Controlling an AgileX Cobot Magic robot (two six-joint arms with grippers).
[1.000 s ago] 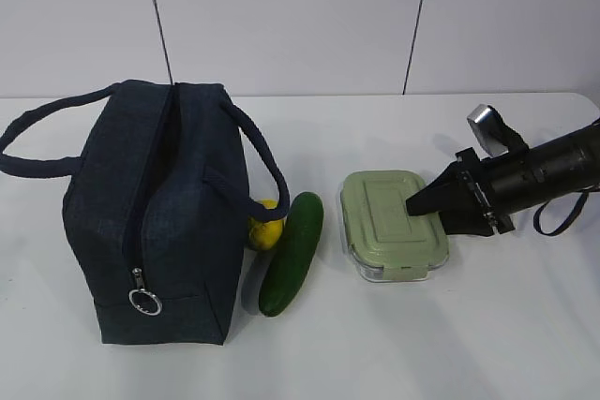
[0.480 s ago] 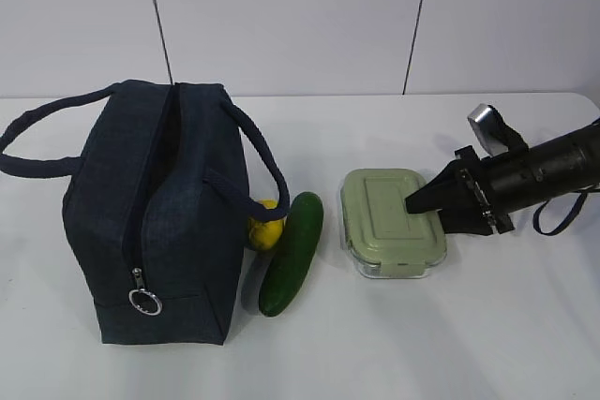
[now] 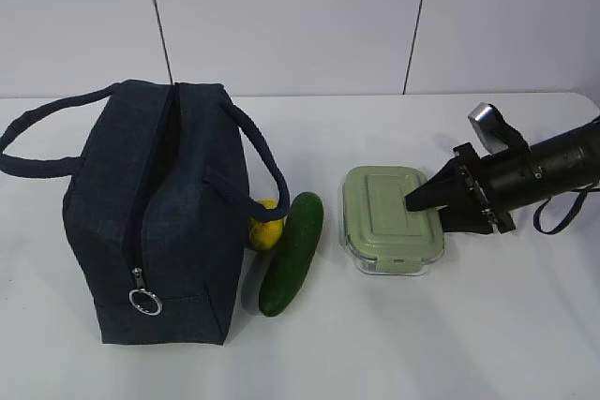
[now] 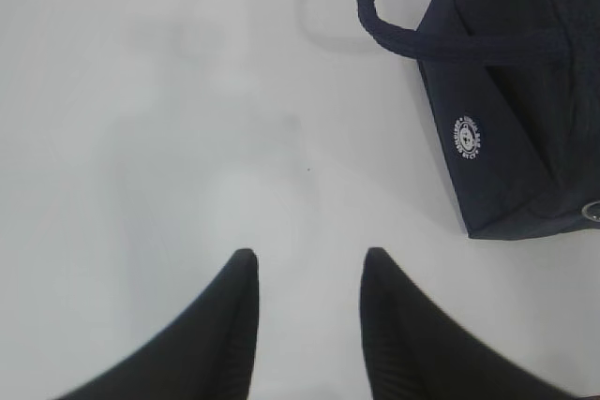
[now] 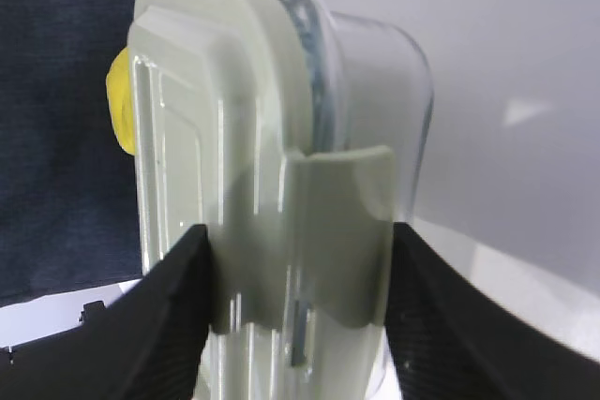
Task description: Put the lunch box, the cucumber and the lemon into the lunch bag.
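Observation:
The lunch box (image 3: pixel 384 217), clear with a pale green lid, lies right of centre on the white table. My right gripper (image 3: pixel 412 208) comes in from the right and is shut on its near end, one finger on the lid and one under the base. Up close, the lunch box (image 5: pixel 244 138) fills the gap of my right gripper (image 5: pixel 300 241). The dark green cucumber (image 3: pixel 292 252) lies left of the box, with the yellow lemon (image 3: pixel 265 227) tucked between it and the navy lunch bag (image 3: pixel 159 213). My left gripper (image 4: pixel 309 259) hangs open over bare table beside the lunch bag (image 4: pixel 506 119).
The bag stands upright with its loop handles (image 3: pixel 267 170) hanging out to both sides and the zipper ring pull (image 3: pixel 144 302) at the front. A grey panelled wall (image 3: pixel 300 16) closes off the back of the white table (image 3: pixel 469 344).
The right gripper and the gripped end of the lunch box have risen very slightly. Bag, lemon and cucumber have not moved.

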